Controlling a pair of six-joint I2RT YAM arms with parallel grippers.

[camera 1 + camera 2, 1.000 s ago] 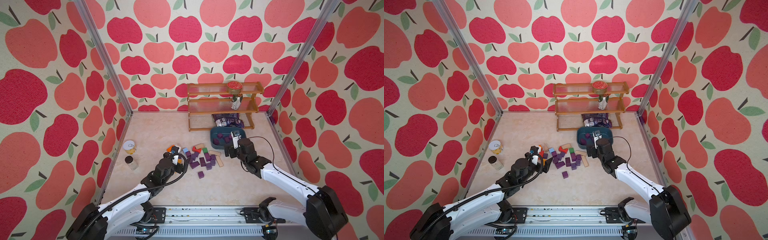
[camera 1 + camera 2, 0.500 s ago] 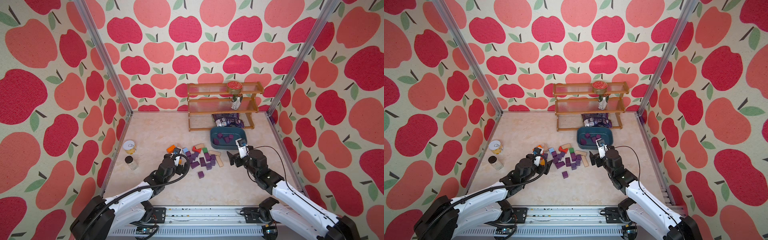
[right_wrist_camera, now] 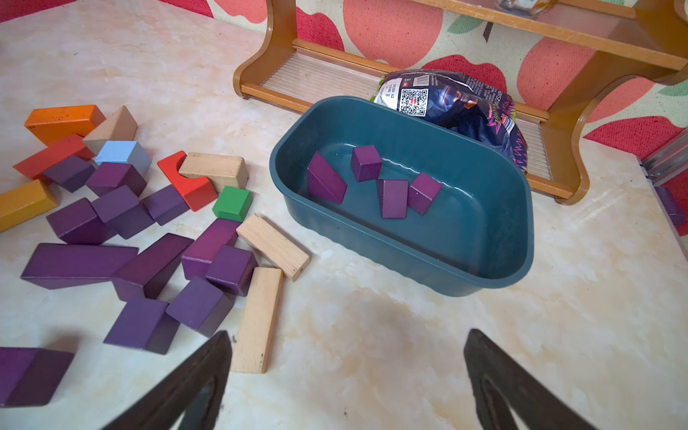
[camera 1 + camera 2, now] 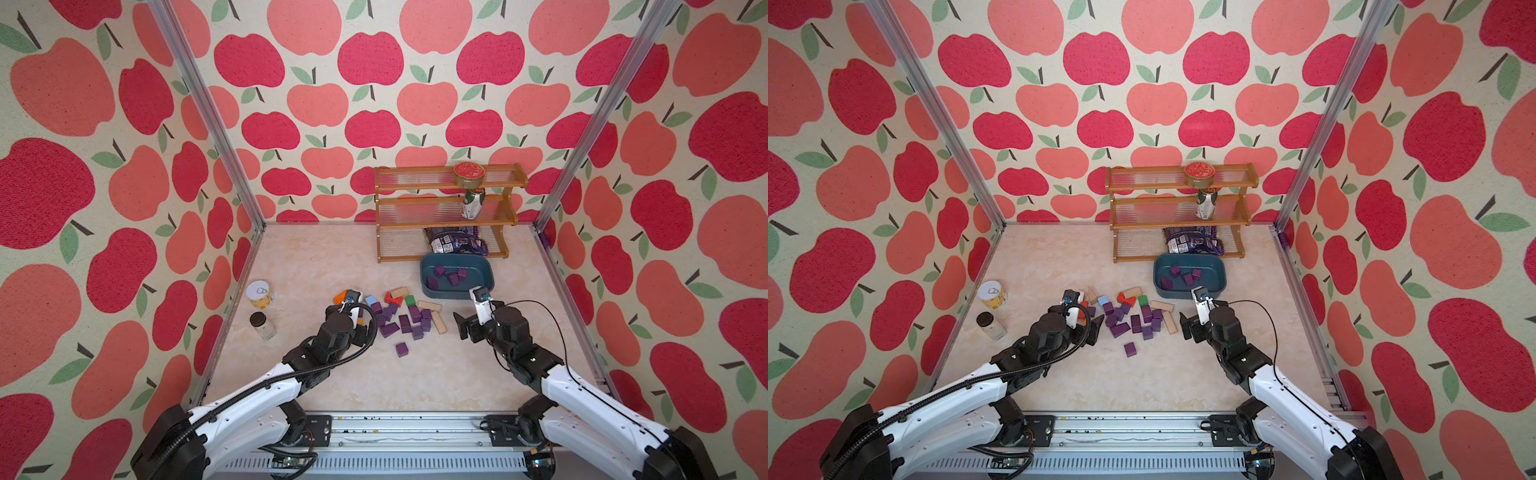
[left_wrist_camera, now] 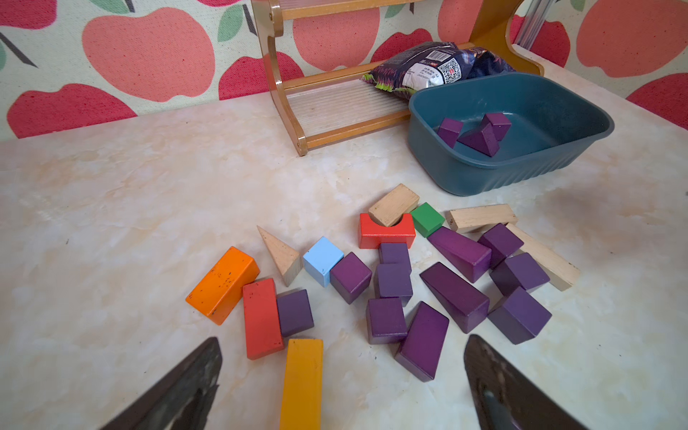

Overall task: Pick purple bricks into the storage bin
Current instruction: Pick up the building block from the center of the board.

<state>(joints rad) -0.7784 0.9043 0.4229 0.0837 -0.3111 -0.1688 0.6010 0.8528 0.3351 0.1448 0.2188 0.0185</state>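
Several purple bricks (image 4: pixel 401 322) (image 4: pixel 1133 322) lie in a loose heap mid-table, and one lone purple brick (image 4: pixel 401 349) sits nearer the front. The teal storage bin (image 4: pixel 478 274) (image 3: pixel 409 257) stands right of the heap with several purple bricks (image 3: pixel 392 197) inside. My left gripper (image 4: pixel 363 330) (image 5: pixel 343 338) hovers open at the heap's left edge, with a yellow block and a purple brick (image 5: pixel 422 340) lying between its fingers. My right gripper (image 4: pixel 467 328) (image 3: pixel 348 332) stands open over bare table in front of the bin, holding nothing.
Orange (image 5: pixel 223 284), red (image 5: pixel 260 318), yellow (image 5: pixel 301 383), blue, green and tan blocks (image 3: pixel 258 320) mix with the heap. A wooden shelf rack (image 4: pixel 449 208) with two cans and a snack bag (image 4: pixel 455 241) stands behind the bin. A can (image 4: pixel 258 293) and jar (image 4: pixel 262 326) stand by the left wall.
My right gripper has drawn back from the bin's near rim toward the front of the table, still open. My left gripper has barely shifted.
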